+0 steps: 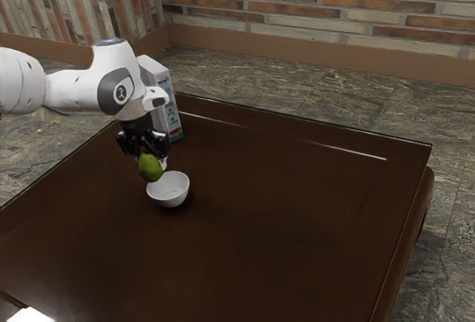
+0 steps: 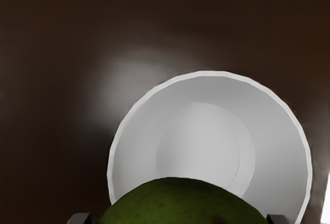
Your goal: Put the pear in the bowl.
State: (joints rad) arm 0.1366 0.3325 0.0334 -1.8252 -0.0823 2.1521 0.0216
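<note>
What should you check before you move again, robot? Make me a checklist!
1. Pear between both of the tool's fingers: ok.
2. Bowl upright on the table: ok.
3. Bowl empty: ok, as far as its inside shows.
4. Pear over the bowl's middle: not ok, I think; it hangs toward the exterior view's left.
5. Pear clear of the bowl's rim: cannot tell; they overlap in both views.
6. Arm clear of the carton behind it: cannot tell.
</note>
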